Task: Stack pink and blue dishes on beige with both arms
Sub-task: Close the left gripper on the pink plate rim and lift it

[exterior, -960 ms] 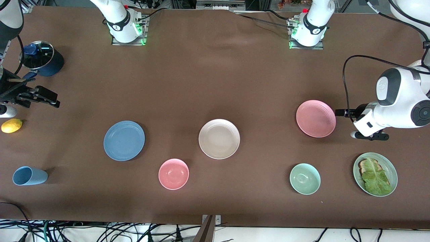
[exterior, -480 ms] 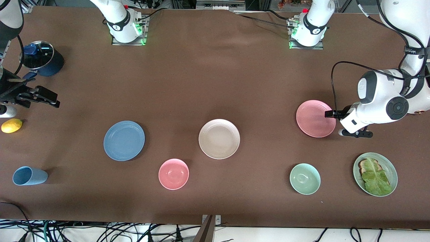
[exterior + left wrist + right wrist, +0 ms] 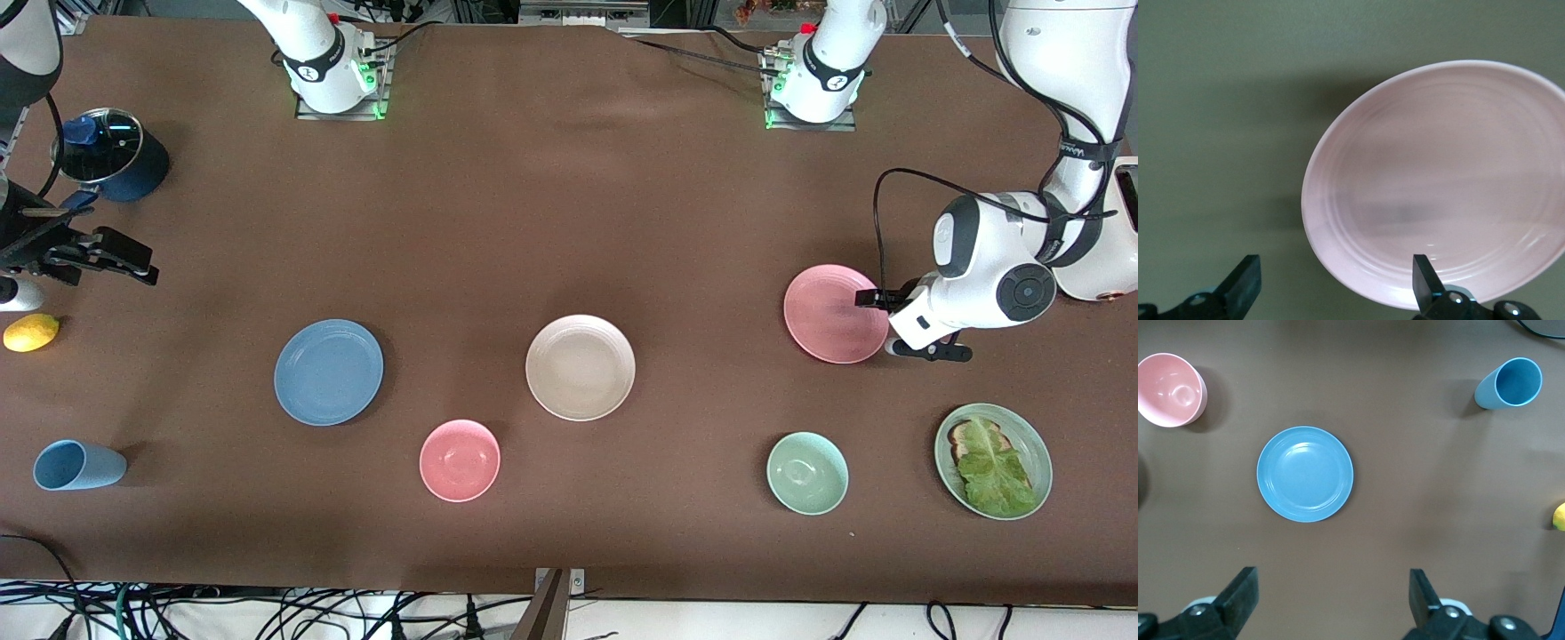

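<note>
The pink plate (image 3: 831,313) lies toward the left arm's end of the table. My left gripper (image 3: 892,324) hangs low at its rim, open. In the left wrist view one fingertip (image 3: 1423,277) is over the pink plate (image 3: 1445,180) and the other is off it, so the left gripper (image 3: 1335,283) straddles the rim. The beige plate (image 3: 580,367) sits mid-table, bare. The blue plate (image 3: 328,372) lies toward the right arm's end. My right gripper (image 3: 124,258) waits high over that end, open. In its wrist view the right gripper (image 3: 1331,593) looks down on the blue plate (image 3: 1305,473).
A pink bowl (image 3: 460,460), a green bowl (image 3: 807,473) and a green plate (image 3: 1042,462) with lettuce sit nearer the front camera. A light blue cup (image 3: 78,465) stands upright. A lemon (image 3: 31,332) and a lidded dark pot (image 3: 111,164) are at the right arm's end.
The left arm has swung toward the pink plate and brought its gripper from beside the plate to its rim. The right arm and all dishes have stayed still.
</note>
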{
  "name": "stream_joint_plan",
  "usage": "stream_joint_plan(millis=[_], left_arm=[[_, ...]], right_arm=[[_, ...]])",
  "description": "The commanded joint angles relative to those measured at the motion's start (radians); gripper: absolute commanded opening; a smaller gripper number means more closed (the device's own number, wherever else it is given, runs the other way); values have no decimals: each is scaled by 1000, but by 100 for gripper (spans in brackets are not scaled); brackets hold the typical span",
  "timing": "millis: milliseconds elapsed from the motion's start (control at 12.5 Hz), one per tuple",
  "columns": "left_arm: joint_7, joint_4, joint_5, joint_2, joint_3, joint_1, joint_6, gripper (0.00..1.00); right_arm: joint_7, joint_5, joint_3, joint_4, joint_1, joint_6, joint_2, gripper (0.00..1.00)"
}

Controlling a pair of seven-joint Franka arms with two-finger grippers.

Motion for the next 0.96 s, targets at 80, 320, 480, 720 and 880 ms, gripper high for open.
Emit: stream_joint_plan(millis=[80, 320, 480, 720, 880], left_arm=[[40, 9, 26, 65, -5, 31, 70, 100], [46, 32, 11, 89, -6, 51, 69, 91], [92, 35, 9, 94, -6, 59, 66, 55], [98, 55, 11, 111, -6, 57, 58, 8], [96, 72, 12, 115, -6, 56, 38, 0]], right_arm=[[-2, 3, 4, 7, -4, -6, -8, 100], [-5, 1, 4, 7, -4, -4, -8, 100], [-3, 1, 6, 10, -1, 2, -5, 100], [-3, 1, 4, 12, -3, 2, -3, 100], [-2, -3, 7, 15, 2, 15, -4, 100]])
